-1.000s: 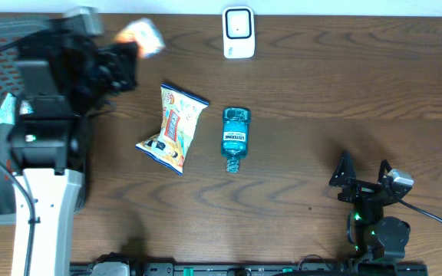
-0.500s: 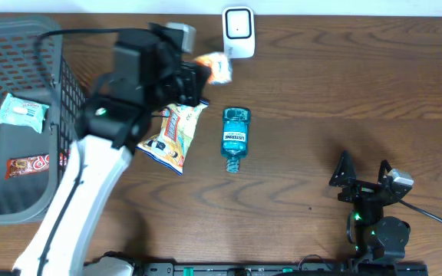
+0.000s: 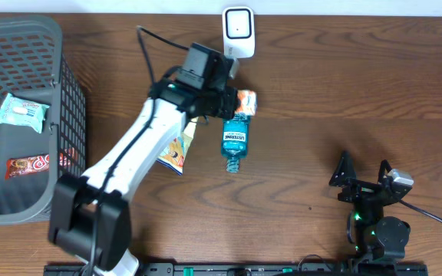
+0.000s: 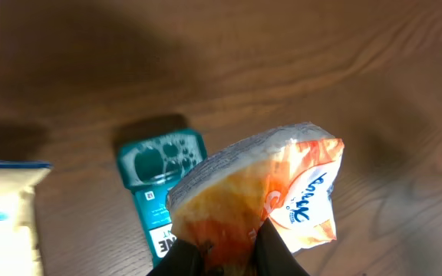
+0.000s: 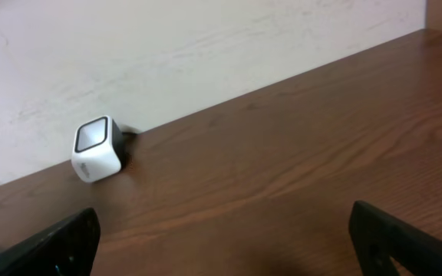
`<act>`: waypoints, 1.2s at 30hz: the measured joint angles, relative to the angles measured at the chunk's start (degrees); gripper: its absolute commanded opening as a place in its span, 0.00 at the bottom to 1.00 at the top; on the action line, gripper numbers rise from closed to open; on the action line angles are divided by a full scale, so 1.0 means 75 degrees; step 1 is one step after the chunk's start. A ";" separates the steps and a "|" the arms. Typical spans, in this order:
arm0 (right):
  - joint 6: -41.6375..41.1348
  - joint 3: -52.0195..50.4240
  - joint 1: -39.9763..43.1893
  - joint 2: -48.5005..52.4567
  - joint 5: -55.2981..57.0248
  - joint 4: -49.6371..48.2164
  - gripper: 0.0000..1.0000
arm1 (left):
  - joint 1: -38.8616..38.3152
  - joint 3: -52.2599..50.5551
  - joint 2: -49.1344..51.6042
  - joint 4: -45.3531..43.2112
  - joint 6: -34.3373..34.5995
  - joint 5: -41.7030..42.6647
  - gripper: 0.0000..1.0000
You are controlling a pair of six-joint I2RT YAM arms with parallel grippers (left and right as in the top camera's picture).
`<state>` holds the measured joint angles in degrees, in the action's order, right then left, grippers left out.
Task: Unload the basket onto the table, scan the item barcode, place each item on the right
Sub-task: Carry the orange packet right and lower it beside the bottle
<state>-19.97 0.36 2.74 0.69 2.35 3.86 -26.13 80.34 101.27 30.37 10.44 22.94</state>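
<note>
— While the left fingers [image 4: 282,259] are viewed from their own wrist, what is clamped between them?

— An orange packet [image 4: 267,192] is pinched at its lower edge. The fingers are closed tightly on it, and the rest of the packet stands out beyond the fingertips.

— Where is the packet placed over the tabletop [image 3: 359,84]?

— It is held above the base of a teal mouthwash bottle [image 3: 235,139], which is laid flat with its cap toward the robot. A snack bag [image 3: 176,147] is laid just beside the bottle and is partly covered by the left arm. The white scanner [image 3: 238,32] is stood at the far edge, near the packet but not touching it.

— And the right fingers [image 5: 60,241]?

— They are spread wide with nothing between them, well apart from the packet at the near right. Farther out, a wire basket [image 3: 60,84] is set at the left edge, and two wrapped items are seen inside it.
</note>
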 measured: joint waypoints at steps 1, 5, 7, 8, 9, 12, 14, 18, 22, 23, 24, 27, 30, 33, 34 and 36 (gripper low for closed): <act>0.0000 0.0000 0.0000 0.0000 0.0000 0.0000 0.99 | -0.0079 0.0000 0.0134 -0.0017 0.0000 -0.0012 0.07; 0.0000 0.0000 0.0000 0.0000 0.0000 0.0000 0.99 | -0.0504 0.0000 0.0586 -0.0274 -0.0003 -0.0052 0.07; 0.0000 0.0000 0.0000 0.0000 0.0000 0.0000 0.99 | -0.0772 0.0000 0.0781 -0.0484 -0.0006 -0.0055 0.07; 0.0000 0.0000 0.0000 0.0000 0.0000 0.0000 0.99 | -0.0924 0.0000 0.0886 -0.0595 -0.0006 -0.0052 0.08; 0.0000 0.0000 0.0000 0.0000 0.0000 0.0000 0.99 | -0.1032 0.0000 0.0970 -0.0670 -0.0006 -0.0055 0.07; 0.0000 0.0000 0.0000 0.0000 0.0000 0.0000 0.99 | -0.1396 0.0000 0.1282 -0.0892 -0.0006 -0.0175 0.07; 0.0000 0.0000 0.0000 0.0000 0.0000 0.0000 0.99 | -0.1606 0.0000 0.1492 -0.0912 -0.0006 -0.0385 0.07; 0.0000 0.0000 0.0000 0.0000 0.0000 -0.0003 0.99 | -0.1888 0.0000 0.1839 -0.0909 -0.0006 -0.0804 0.08; 0.0000 0.0000 0.0000 0.0000 0.0000 -0.0003 0.99 | -0.1988 0.0000 0.1891 -0.0915 -0.0085 -0.1078 0.39; 0.0000 0.0000 0.0000 0.0000 0.0000 0.0000 0.99 | -0.1990 0.0000 0.1891 -0.0921 -0.0070 -0.1107 0.47; 0.0000 0.0000 0.0000 0.0000 0.0000 0.0000 0.99 | -0.1990 0.0000 0.1891 -0.0915 -0.0085 -0.1134 0.58; 0.0000 0.0000 0.0000 0.0000 0.0000 0.0000 0.99 | -0.1988 0.0000 0.1891 -0.0918 -0.0076 -0.1218 0.82; 0.0000 0.0000 0.0000 0.0000 0.0000 0.0000 0.99 | -0.1988 0.0000 0.1888 -0.0912 -0.0058 -0.1274 0.88; 0.0000 0.0000 0.0000 0.0000 0.0000 0.0000 0.99 | -0.1988 0.0000 0.1836 -0.0912 -0.0055 -0.1285 0.92; 0.0000 0.0000 0.0000 0.0000 0.0000 0.0000 0.99 | -0.1988 0.0000 0.1792 -0.0909 -0.0047 -0.1279 0.93; 0.0000 0.0000 0.0000 0.0000 0.0000 0.0000 0.99 | -0.1988 0.0000 0.1594 -0.0906 -0.0052 -0.1282 0.94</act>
<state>-19.97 0.36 2.74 0.69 2.35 3.86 -41.04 80.34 113.23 23.57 10.04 13.32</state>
